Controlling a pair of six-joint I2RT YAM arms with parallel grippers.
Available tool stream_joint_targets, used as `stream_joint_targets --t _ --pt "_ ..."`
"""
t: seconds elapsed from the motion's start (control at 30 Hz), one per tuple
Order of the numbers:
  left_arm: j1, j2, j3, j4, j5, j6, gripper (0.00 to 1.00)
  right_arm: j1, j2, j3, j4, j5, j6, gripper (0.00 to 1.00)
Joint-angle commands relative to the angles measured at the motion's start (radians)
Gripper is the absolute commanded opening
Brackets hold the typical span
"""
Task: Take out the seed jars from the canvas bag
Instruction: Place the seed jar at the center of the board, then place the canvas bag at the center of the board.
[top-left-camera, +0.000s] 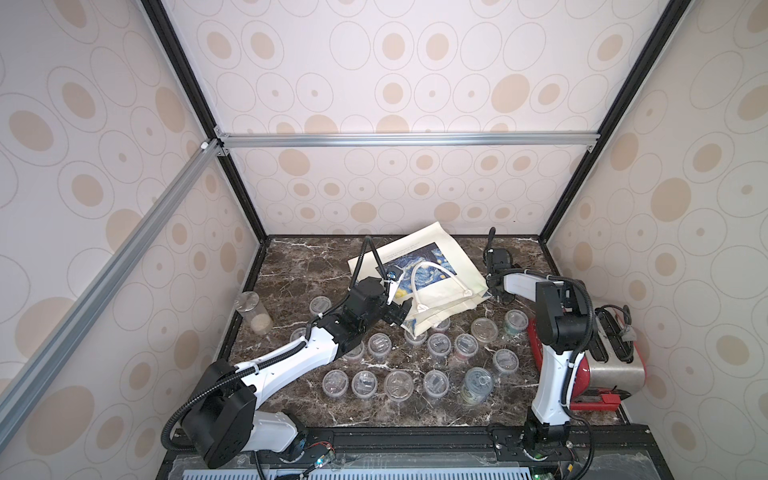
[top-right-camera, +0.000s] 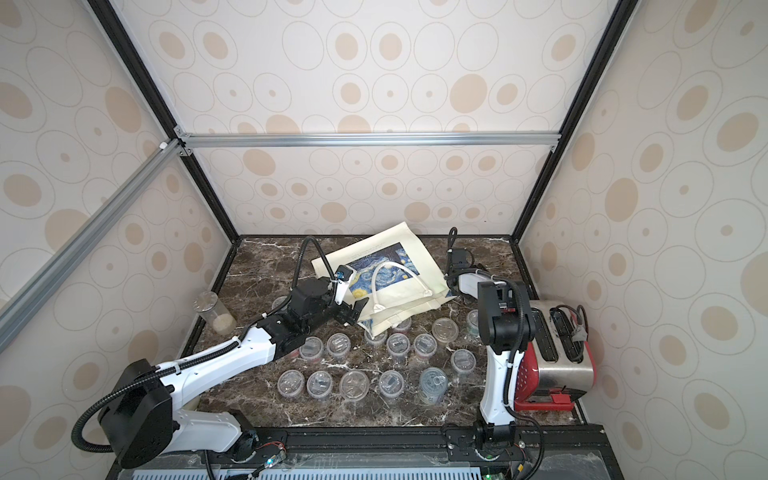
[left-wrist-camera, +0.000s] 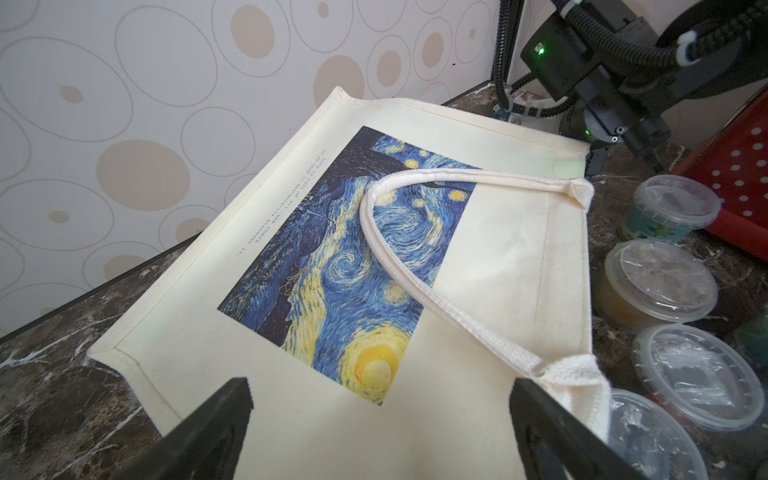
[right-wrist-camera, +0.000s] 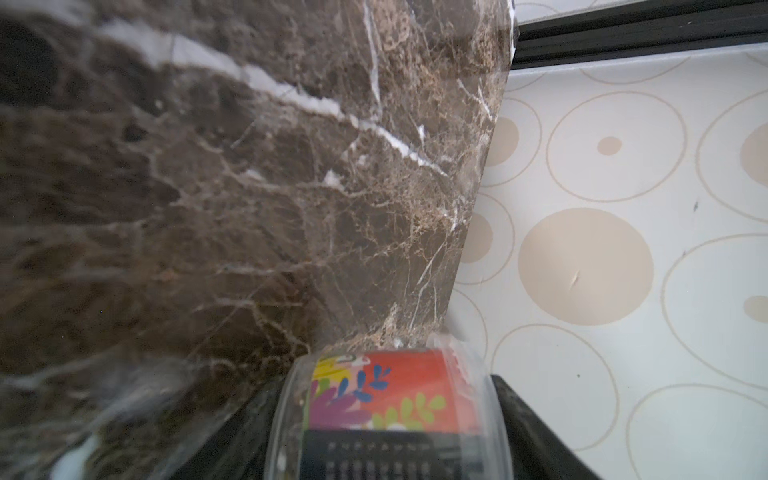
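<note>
My left gripper hangs wide apart at the mouth corner of the bag — the nearer arm for reaching in. Beside the bag's far edge, my right gripper brackets a red-labelled jar — pinched or loose, I cannot tell. The other jars stand before the bag.

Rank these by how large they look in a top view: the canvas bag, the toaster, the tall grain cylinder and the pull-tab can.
1. canvas bag
2. toaster, partly hidden
3. tall grain cylinder and pull-tab can: they look about alike, so they are not ranked against each other.
</note>
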Motion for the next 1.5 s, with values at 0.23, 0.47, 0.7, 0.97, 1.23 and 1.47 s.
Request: stream_joint_targets --t 0.23,0.47,0.7,0.97,1.23,1.47 --pt "-0.003 -0.016 0.013 -0.020 0.006 0.007 0.98 0.028 -0.056 0.011 -0.101 -0.022 0.100 0.85" --pt "-0.004 -0.010 0.024 -0.027 0.020 0.016 0.98 0.029 -0.144 0.010 -0.172 -0.033 0.171 0.86" --pt "-0.003 0.018 0.045 -0.056 0.051 -0.009 0.98 0.027 -0.300 0.001 -0.296 -0.237 0.288 0.87" --pt "-0.009 -0.049 -0.007 -0.074 0.080 -0.043 0.98 -0.003 -0.537 -0.156 -0.285 -0.651 0.213 0.87" --pt "-0.011 -0.145 -0.039 -0.108 0.123 -0.028 0.98 -0.016 -0.540 -0.152 -0.446 -1.008 -0.075 0.91" --pt "-0.009 -0.217 -0.093 -0.132 0.068 -0.035 0.98 -0.043 -0.478 -0.171 -0.359 -1.014 -0.112 0.90"
